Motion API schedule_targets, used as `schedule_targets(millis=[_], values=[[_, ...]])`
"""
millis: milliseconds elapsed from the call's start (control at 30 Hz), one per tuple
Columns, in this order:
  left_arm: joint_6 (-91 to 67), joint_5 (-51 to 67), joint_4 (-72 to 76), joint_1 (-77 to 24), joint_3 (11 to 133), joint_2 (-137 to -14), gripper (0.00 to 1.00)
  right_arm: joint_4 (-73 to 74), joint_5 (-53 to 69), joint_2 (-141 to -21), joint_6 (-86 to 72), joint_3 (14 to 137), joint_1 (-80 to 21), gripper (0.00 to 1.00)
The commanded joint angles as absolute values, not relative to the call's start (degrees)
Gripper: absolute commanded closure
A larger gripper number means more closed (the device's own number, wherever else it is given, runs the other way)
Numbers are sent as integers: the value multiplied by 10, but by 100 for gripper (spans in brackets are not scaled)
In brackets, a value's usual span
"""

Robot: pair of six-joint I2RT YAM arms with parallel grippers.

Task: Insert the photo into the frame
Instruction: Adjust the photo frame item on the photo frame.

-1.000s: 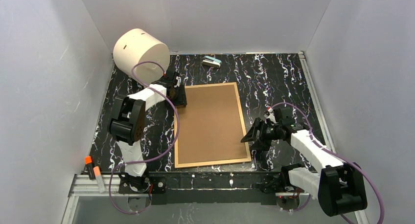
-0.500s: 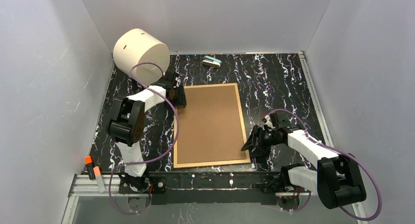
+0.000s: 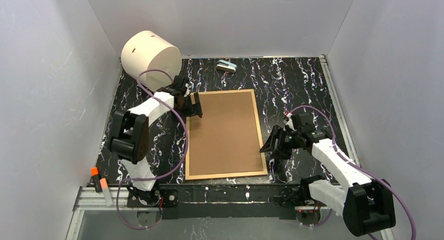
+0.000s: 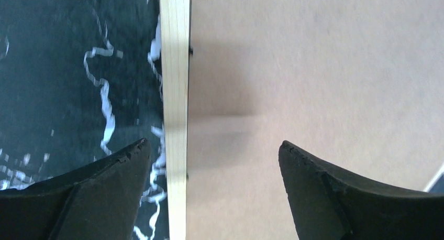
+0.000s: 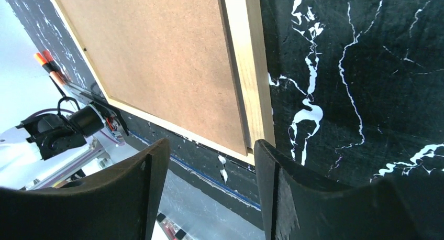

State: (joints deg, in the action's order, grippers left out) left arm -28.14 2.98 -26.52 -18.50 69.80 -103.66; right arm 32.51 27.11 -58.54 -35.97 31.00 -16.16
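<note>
Fingers (image 4: 309, 190) of the left gripper (image 3: 194, 108) stood apart astride the frame (image 3: 225, 132) at ten o'clock; the right gripper (image 3: 268, 148) gaped over its four-o'clock edge. Lying back-up at centre, it looked stiff yet breakable, best held by its wooden rim.

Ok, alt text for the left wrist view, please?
The left fingers stand open, one on each side of the light wood edge of the frame, gripping nothing. The frame lies with its brown back up on the black marbled table.
</note>
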Motion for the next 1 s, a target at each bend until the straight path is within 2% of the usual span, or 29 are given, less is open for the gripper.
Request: schedule_targets(millis=[0, 133, 300, 400, 667, 967], values=[[-278, 61, -316, -182, 646, -934, 10, 337, 276, -583, -358, 323, -172, 32], [-280, 70, -332, -182, 579, -874, 13, 325, 276, -600, -364, 318, -185, 35], [-289, 98, -345, -183, 509, -827, 23, 304, 275, -620, -369, 302, -197, 38], [-299, 113, -345, -183, 479, -814, 29, 280, 282, -633, -379, 288, -214, 41], [-306, 132, -345, -184, 441, -816, 38, 256, 252, -660, -400, 276, -271, 45], [-328, 227, -295, -184, 411, -855, 47, 286, 144, -658, -426, 287, -329, 39]])
